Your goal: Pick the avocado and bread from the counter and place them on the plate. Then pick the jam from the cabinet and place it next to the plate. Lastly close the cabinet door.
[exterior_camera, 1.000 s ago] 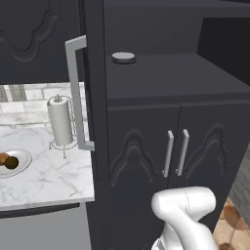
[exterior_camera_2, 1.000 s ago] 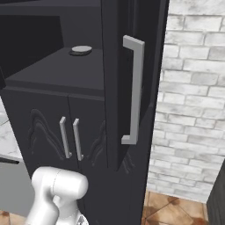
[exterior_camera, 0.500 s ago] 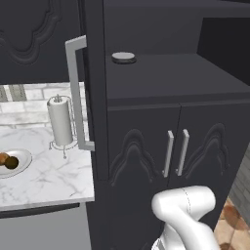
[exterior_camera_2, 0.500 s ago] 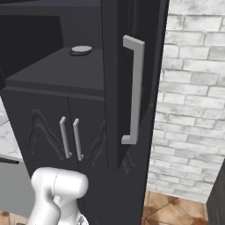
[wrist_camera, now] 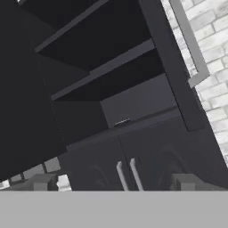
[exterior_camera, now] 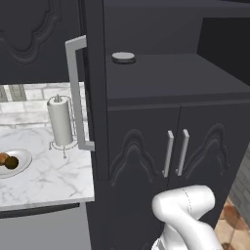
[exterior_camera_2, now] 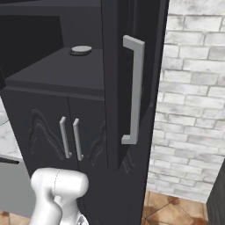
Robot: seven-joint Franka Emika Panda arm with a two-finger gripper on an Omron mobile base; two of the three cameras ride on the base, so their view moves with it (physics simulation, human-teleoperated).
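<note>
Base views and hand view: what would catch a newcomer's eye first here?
The tall black cabinet stands open, its doors swung out with long grey handles, and a small grey disc lies on its inner shelf. To the left, on the marble counter, a plate holds two small food lumps beside a paper-towel roll.

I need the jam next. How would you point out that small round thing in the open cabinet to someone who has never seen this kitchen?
Find the tall black cabinet right of the marble counter, its doors swung open. On the shelf above the two short doors with paired pale handles lies a small, flat, grey disc, seemingly the jam. It is the one loose item on that shelf.
</note>
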